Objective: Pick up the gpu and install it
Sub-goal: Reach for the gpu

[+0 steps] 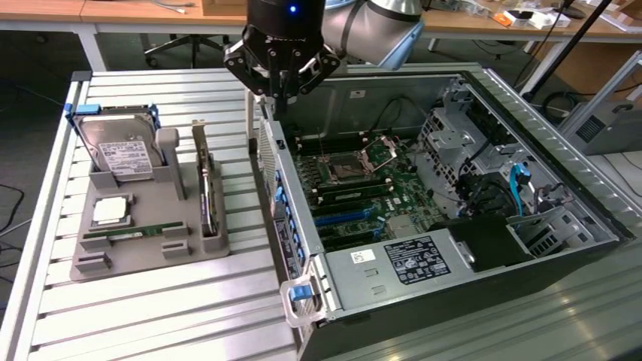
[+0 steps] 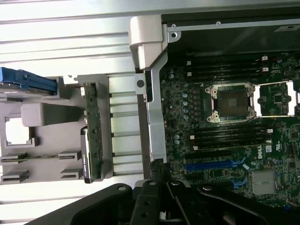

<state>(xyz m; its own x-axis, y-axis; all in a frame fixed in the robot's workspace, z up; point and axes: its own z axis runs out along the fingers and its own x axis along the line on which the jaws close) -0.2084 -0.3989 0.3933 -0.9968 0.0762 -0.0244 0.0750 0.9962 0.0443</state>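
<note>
The end effector (image 1: 278, 101) hangs clenched with nothing in it, its dark fingers pinched to a point in the upper middle of the exterior view. It sits just over the edge wall of the open computer case (image 1: 392, 94) on the side nearest the parts holder. From the wrist view the same closed end effector (image 2: 159, 176) pokes out above the seam where the case wall meets the motherboard (image 2: 211, 154). The grey arm (image 1: 377, 26) bends away behind it at the top of the frame. The gpu (image 1: 207, 195) is not in hand. It stands on edge in a slot of the grey holder (image 1: 150, 252) toward the exterior view's left, close beside the case but apart from it, silver bracket end up toward the far side. The wrist view sees that gpu (image 2: 93, 140) edge-on as a thin green-brown strip. Further toward the exterior view's left on the holder lean a hard drive (image 1: 120, 154) in a blue frame, a processor chip (image 1: 110, 212) lying flat and a narrow RAM stick (image 1: 135, 235). Inside the case lie the green board, its open processor socket (image 1: 346, 167) and a labelled power supply (image 1: 416, 259). All of it rests on a slatted metal tabletop (image 1: 150, 316).
</note>
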